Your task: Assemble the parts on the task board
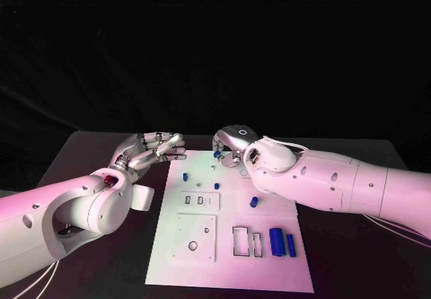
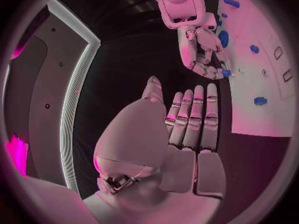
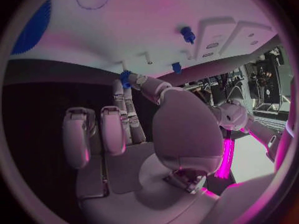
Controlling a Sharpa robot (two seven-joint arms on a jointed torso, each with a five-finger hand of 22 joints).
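Head view. The white rectangular task board point(image 1: 233, 249) lies at the centre of the black bench point(image 1: 89, 149). At its 12 o'clock edge the right hand point(image 1: 235, 144) pinches a small blue plastic part point(image 1: 217, 153) between thumb and fingertip; in the right wrist view this part point(image 3: 126, 78) sits at the fingertips, apparently just above the board. The left hand point(image 1: 152, 149), at 11 o'clock, holds nothing, fingers loosely extended. Two blue cylinders point(image 1: 281, 242) rest at 5 o'clock. Risk: so shallow a pinch may let the part tilt or slip at insertion.
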